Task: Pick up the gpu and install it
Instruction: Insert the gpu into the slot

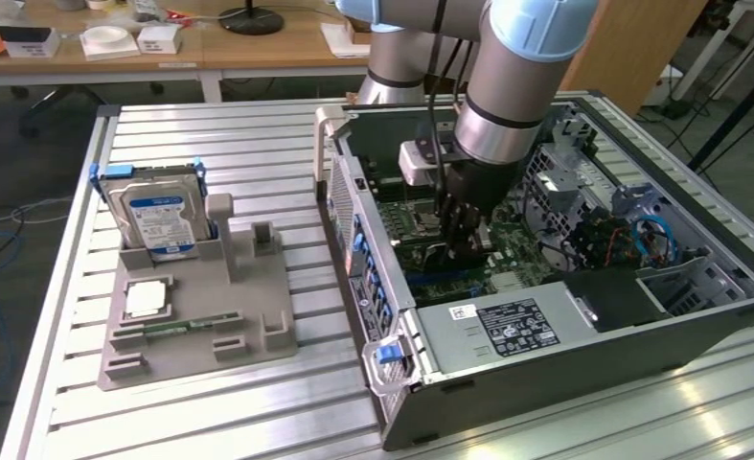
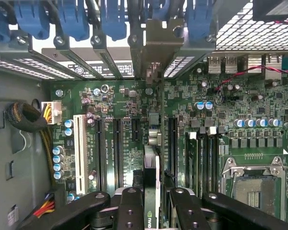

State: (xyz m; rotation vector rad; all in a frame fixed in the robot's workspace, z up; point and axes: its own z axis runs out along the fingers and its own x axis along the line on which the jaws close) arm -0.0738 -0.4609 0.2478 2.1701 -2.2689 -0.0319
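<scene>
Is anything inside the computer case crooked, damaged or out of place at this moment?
Nothing stands out. The gpu stands on edge between the jaws of the gripper, in line with the slots of the motherboard. On the grey holder outside, the hard drive stands upright.

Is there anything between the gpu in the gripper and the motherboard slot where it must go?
Nothing visible blocks it. The gripper holds the gpu edge-on, standing over the motherboard among the expansion slots inside the computer case. Its metal bracket reaches the rear slot openings; the slots beside it look free.
</scene>
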